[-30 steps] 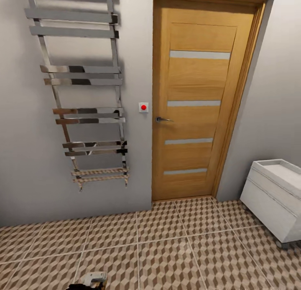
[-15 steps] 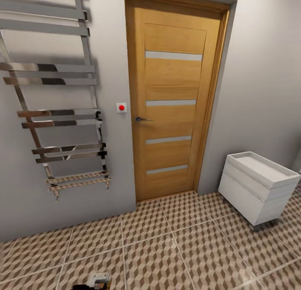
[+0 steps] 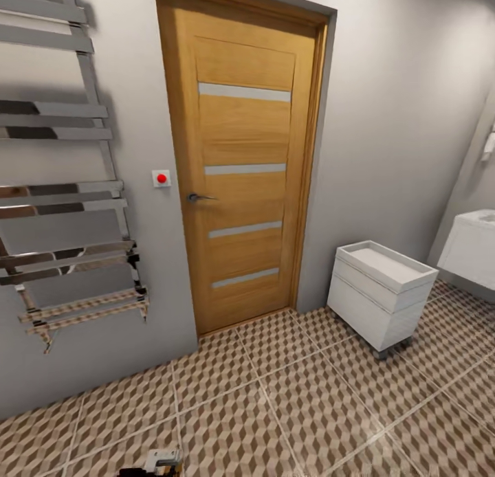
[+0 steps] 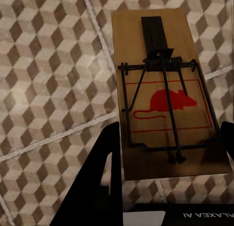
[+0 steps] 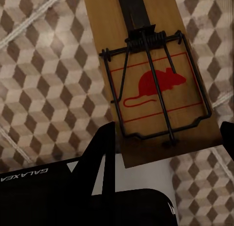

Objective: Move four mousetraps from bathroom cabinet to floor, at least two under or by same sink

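In the left wrist view a mousetrap (image 4: 165,89), a wooden board with a red mouse print and a black wire spring, is held over the cube-pattern bathroom floor (image 4: 48,89). My left gripper (image 4: 168,138) is shut on it, a dark finger on each long side. The right wrist view shows a second mousetrap (image 5: 156,79) held the same way above the tiles (image 5: 44,79), with my right gripper (image 5: 168,133) shut on it. The white corner of what looks like the sink (image 3: 474,247) shows at the far right of the head view. The cabinet is in view.
An oak door (image 3: 240,168) stands shut in the grey wall, with a chrome ladder towel rail (image 3: 62,195) to its left. A small white box unit on wheels (image 3: 378,291) sits right of the door. Tiled floor (image 3: 289,408) stretches in front. A pale part of my arm (image 3: 161,461) shows at the bottom edge.
The head view has swung to the right: door and towel rail slid left in the picture, the white wheeled unit came fully in, and the white sink corner appeared. Both traps stay held.
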### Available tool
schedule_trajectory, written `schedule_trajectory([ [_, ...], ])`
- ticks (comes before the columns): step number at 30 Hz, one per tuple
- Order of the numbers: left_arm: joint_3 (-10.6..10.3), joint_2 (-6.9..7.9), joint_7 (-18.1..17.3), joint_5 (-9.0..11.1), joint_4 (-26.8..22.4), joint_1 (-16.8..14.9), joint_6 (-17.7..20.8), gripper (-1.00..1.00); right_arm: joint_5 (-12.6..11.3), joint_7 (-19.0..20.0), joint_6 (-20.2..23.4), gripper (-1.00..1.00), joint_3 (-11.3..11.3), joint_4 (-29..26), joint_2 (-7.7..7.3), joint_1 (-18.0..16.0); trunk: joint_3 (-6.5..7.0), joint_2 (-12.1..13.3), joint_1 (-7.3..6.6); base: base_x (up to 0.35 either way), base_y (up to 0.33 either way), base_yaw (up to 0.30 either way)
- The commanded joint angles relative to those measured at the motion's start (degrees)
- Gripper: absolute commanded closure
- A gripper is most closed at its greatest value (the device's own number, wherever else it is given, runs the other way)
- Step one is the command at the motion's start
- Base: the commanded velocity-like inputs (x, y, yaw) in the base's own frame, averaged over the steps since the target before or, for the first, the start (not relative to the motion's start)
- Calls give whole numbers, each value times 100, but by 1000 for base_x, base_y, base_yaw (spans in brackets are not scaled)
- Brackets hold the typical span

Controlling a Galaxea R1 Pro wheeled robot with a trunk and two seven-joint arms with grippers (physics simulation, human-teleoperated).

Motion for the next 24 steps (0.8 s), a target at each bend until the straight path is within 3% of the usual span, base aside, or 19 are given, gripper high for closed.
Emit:
schedule_trajectory([
  [1,-49,1,6,44,-3,-3,21,100,-65,-17,-3,100,-15,10,0,-8,-6,-3,0,0,0,-300],
  [24,-61,19,7,14,-5,-3,2,100,-65,-10,40,100,-15,10,0,-8,-6,-3,0,6,0,-300],
])
